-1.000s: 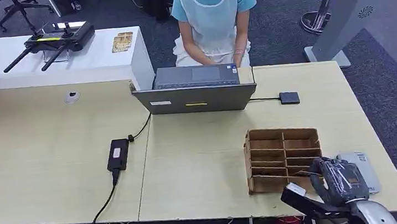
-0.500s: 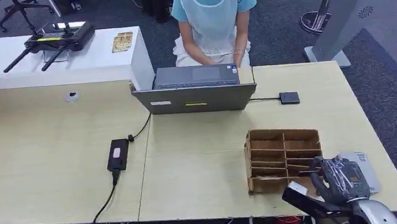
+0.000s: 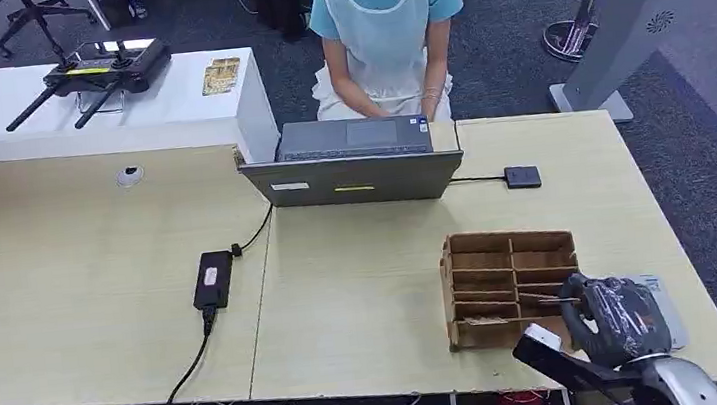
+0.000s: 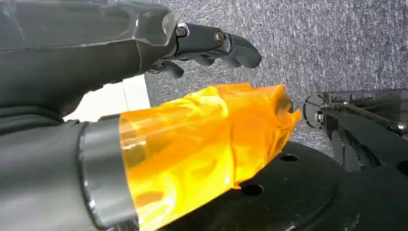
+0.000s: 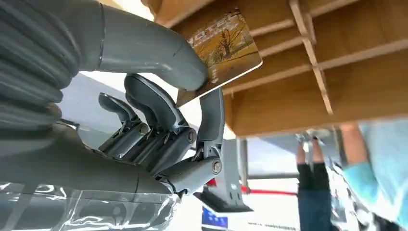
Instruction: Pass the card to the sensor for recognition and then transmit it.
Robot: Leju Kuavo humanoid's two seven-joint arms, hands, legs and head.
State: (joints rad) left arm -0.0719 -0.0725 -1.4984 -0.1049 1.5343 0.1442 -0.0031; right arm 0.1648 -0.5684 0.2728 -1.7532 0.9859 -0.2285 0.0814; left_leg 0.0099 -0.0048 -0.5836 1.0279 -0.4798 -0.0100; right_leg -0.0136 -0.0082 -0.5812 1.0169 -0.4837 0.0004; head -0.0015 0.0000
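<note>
I see the card [image 5: 226, 45] printed in warm yellow-brown, with a dark tree against a golden ground and a thin pale edge. My right hand [image 5: 163, 130] is grey, its thumb lighter, its fingers [image 5: 144, 103] darker charcoal. The sorting rack [image 3: 511, 287] is plain brown wood. The worktop [image 3: 72, 293] is pale yellowish woodgrain. My left hand [image 4: 144, 110] is dark grey, with glossy orange film over its thumb. The laptop [image 3: 353, 166] is dark grey, the power brick [image 3: 213, 279] black, the floor [image 3: 714, 175] mottled grey carpet. The person [image 3: 387, 29] wears a light blue top.
</note>
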